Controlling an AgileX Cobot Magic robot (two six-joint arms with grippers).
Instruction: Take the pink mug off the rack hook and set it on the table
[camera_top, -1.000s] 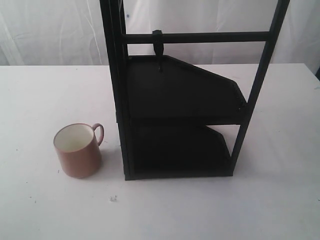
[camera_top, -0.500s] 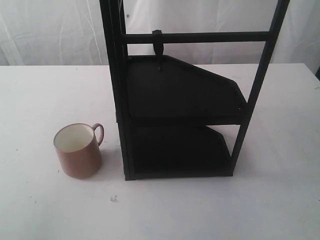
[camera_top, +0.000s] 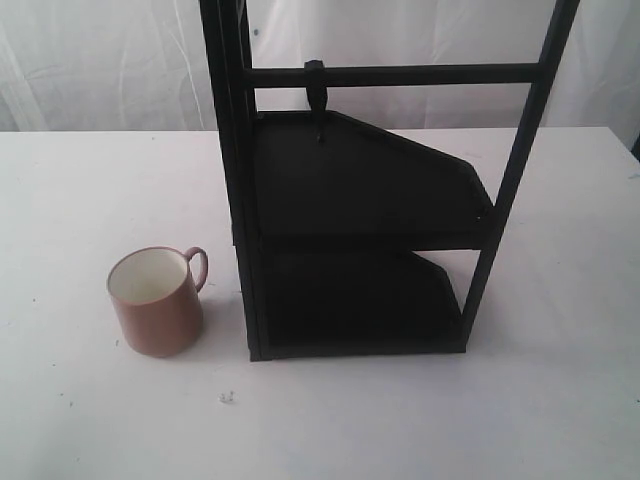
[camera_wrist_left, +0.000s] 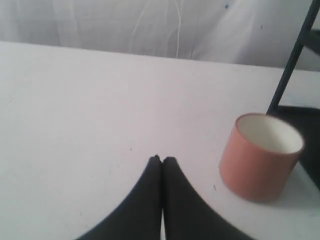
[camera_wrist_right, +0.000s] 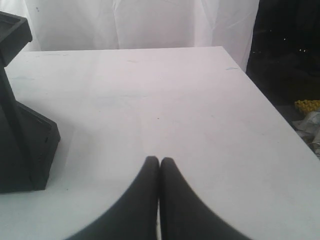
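On the table (camera_top: 80, 180), left of the rack (camera_top: 232, 200) and apart from it, you have the pink mug (camera_top: 156, 302) standing upright, mouth up. It is a salmon-pink cylinder leaning toward orange, with a cream-white inside and one loop handle that points toward the rack. The rack hook (camera_top: 316, 95) hangs from the crossbar (camera_top: 420, 74) with nothing on it — a short black peg under a clamp top, its tip just over the back edge of the upper shelf (camera_top: 360, 190). The lower shelf (camera_top: 350, 300) sits beneath; both are slanted and black.

Your exterior view gives you the handle, the hook and a small white speck (camera_top: 226, 397) on the tabletop near the mug, toward the camera; neither wrist view shows those. Your left wrist view gives what the exterior one does not: the left gripper (camera_wrist_left: 161, 160), its two dark fingers pressed together with nothing between them, held over the table near the mug but not touching it. From that side the handle is hidden and the cup reads as a plain pink drum with a pale rim, one thin black bar of the rack rising behind it.

Your right wrist view shows the right gripper (camera_wrist_right: 159, 160) closed the same way and empty, over open tabletop — a corner of the rack's base off to one side, the table's far edge and a dark area beyond it.
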